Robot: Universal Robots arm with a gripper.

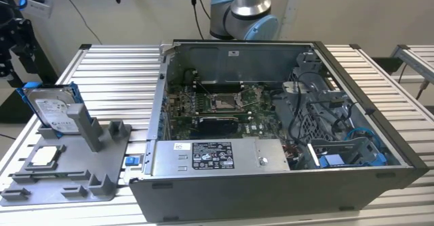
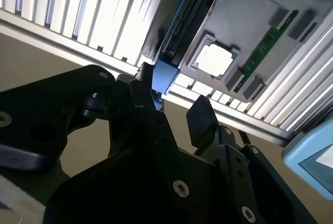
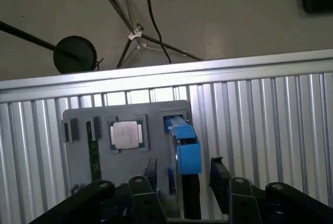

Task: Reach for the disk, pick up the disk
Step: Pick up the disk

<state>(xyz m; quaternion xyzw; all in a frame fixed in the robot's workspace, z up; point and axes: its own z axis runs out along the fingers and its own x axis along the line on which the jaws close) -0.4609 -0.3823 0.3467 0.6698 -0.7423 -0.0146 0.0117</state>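
**End effector** (image 3: 184, 176) released, jaws spread to either side of the disk (image 1: 53, 108), which stands on edge in a slot of the grey fixture tray (image 3: 156, 112) on the bench (image 3: 260, 130). The tray also holds a processor chip (image 3: 125, 134) and a green memory strip (image 3: 94, 153). Likely hazards: an off-centre clamp slipping on the blue caddy (image 3: 190, 156), or a skewed lift binding in the slot and dragging the tray.

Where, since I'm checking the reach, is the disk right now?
The disk stands upright in the grey holder at the exterior view's left, beside the computer case; the first wrist view frames it between fingers of the open gripper.
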